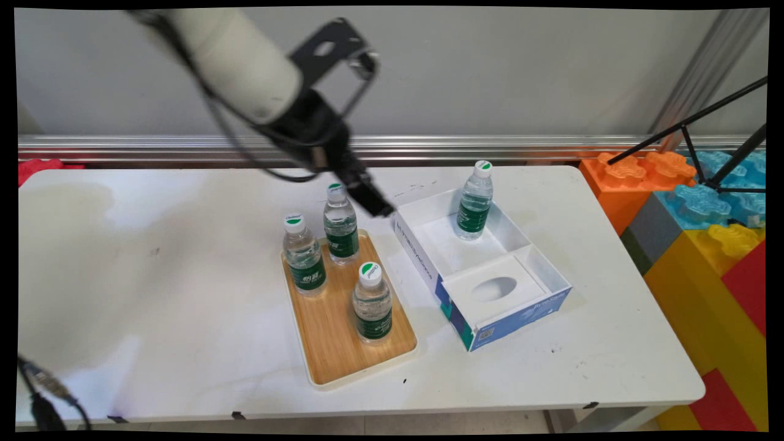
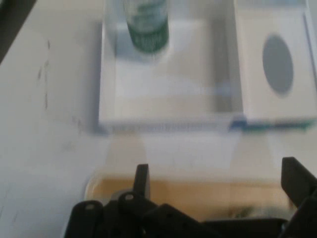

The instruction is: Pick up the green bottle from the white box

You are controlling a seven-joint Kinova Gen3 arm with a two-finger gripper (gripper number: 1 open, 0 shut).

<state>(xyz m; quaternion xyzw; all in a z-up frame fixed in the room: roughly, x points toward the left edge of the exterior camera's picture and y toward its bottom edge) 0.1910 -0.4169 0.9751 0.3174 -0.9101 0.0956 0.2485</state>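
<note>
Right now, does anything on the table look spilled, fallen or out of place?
Nothing is spilled or fallen. Three water bottles stand upright on the wooden tray, and a fourth bottle stands upright in the white box. Only the white table shows faint dark marks. The open gripper hangs above the tray's far end.

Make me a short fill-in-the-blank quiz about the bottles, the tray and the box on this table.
1. The wooden tray holds ___ bottles.
2. One bottle stands alone inside the ___.
3. The bottle caps are white and ___.
4. The gripper hangs over the gap between the tray and the ___.

Missing words: three; box; green; box
</note>
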